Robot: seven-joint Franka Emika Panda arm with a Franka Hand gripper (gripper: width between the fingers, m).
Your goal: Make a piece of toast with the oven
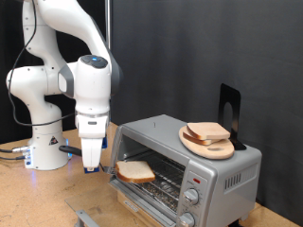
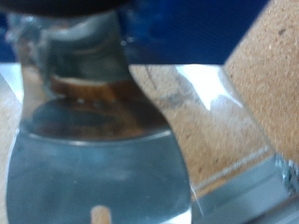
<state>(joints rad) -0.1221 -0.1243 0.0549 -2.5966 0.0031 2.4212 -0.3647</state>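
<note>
From where I sit, the loading step looks to be in hand. The toast [image 1: 135,171] lies flat on the rack inside the oven [image 1: 186,168], at the opening's end nearer the exterior view's left, and part of it reaches out past the front edge. The glass door [image 1: 133,218] is dropped open below it, so the slice is in but not yet shut in.

The gripper [image 1: 91,166] hangs off the oven's end on the exterior view's left, fingers pointing down toward the tabletop, near the toast but apart from it, slightly to the left of the slice and at about its height. A metal spatula is held between the fingers. They stand apart, about half open, with the spatula reaching out from them in the exterior view, and the wrist view is filled with the blurred spatula blade and brown board.

My judgement is that whatever follows calls for care with the slice's overhang, since a door closed on a protruding slice would catch it, and for a clean approach past the oven's corner.

On top of the oven sits a wooden plate [image 1: 206,145] with two more slices, well apart from the gripper. The knobs [image 1: 191,197] face the camera
</note>
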